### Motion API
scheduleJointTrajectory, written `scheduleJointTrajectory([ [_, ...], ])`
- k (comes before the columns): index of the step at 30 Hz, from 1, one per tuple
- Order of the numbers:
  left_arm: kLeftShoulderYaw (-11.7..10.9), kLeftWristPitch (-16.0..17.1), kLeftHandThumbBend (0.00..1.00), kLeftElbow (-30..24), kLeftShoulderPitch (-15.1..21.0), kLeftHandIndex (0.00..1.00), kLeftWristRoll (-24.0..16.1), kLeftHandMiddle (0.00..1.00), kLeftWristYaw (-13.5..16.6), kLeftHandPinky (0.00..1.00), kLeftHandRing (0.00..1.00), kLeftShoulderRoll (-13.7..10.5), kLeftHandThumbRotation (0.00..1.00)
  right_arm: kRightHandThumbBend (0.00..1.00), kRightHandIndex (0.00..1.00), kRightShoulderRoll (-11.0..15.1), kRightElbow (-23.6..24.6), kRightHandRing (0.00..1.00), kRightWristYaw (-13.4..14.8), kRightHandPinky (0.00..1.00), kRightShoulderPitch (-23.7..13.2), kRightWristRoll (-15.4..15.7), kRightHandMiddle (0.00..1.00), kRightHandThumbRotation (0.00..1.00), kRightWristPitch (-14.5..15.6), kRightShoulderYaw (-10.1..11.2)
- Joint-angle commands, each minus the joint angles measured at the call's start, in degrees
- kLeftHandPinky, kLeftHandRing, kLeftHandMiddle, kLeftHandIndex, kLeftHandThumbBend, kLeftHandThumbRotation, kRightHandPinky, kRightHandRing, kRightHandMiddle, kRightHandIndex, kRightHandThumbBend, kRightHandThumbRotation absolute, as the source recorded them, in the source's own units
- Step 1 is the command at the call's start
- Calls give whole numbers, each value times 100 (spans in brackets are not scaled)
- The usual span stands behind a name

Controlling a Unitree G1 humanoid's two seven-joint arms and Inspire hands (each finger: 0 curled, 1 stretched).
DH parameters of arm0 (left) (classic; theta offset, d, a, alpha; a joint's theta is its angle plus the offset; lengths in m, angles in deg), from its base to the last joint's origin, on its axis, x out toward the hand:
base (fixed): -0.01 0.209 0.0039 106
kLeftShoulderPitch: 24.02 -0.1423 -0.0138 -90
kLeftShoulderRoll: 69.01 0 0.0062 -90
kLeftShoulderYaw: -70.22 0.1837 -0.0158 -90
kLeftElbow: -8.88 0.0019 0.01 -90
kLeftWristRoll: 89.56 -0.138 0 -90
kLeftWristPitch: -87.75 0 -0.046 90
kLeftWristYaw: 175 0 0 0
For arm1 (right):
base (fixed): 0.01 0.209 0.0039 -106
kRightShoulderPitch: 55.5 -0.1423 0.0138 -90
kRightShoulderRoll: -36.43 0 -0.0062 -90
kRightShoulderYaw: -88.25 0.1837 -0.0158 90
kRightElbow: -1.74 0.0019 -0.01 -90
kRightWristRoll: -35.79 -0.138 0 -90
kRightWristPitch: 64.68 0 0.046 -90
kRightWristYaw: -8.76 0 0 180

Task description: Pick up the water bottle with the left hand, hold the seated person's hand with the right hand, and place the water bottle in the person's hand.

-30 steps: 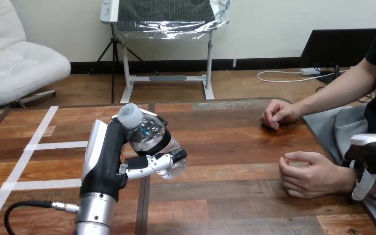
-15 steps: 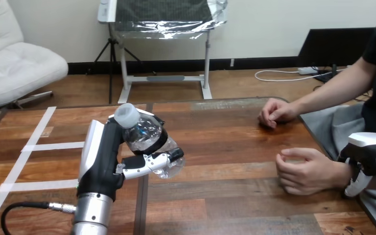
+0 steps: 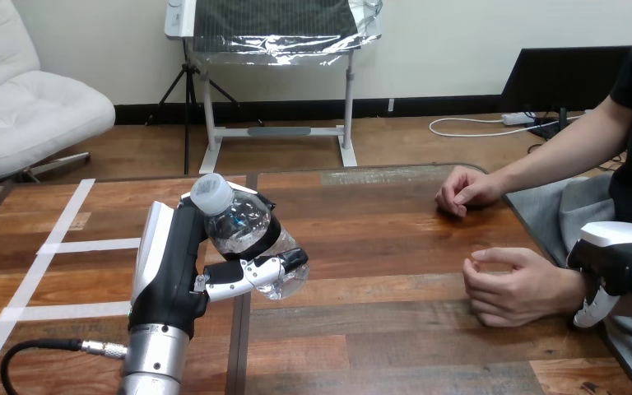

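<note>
Wooden table (image 3: 395, 239): dark planks with strips of white tape (image 3: 90, 244) across the left part.
Person: sits at the right side; the far hand (image 3: 463, 189) rests loosely closed on the table's far right, and the near hand (image 3: 514, 288) lies at the right edge, fingers curled inward, palm not yet turned up to receive.
Left hand (image 3: 177, 263): raised over the near left of the table, fingers and thumb wrapped round the bottle's lower body, holding it clear of the wood.
Right hand (image 3: 609, 259): at the near right edge, half open around the person's wrist (image 3: 572, 288), with a white finger curling down the wrist's near side.
Water bottle (image 3: 247, 226): clear plastic, tilted with its neck up and to the far left, well apart from the person's near hand.
Cap (image 3: 211, 191): white, screwed on, poking out above the left hand.
Handling: probably light and thin-walled, so it should dent under a hard squeeze; the smooth plastic may slip if the grip loosens.
Hold: the mid-body grip looks sound; the base end is the part to offer into the person's palm.
</note>
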Motion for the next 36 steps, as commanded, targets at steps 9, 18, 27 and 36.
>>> scheduleJointTrajectory([
  [9,-109,16,59,-393,309,50,-10,44,58,40,40,14,0,64,62,-394,-10,49,-111,34,443,-30,60,0,64,-237],
  [18,-123,83,59,-359,315,50,-18,43,62,40,40,14,0,64,62,-331,63,62,10,45,482,3,69,0,-144,-279],
  [27,-132,83,59,-356,325,49,-3,43,42,40,40,5,0,65,57,-307,100,74,169,61,510,-71,77,0,-280,-193],
  [36,-132,81,59,-363,351,49,-44,43,48,40,40,-17,0,63,57,-305,70,70,160,60,459,-221,74,0,-271,-55],
])
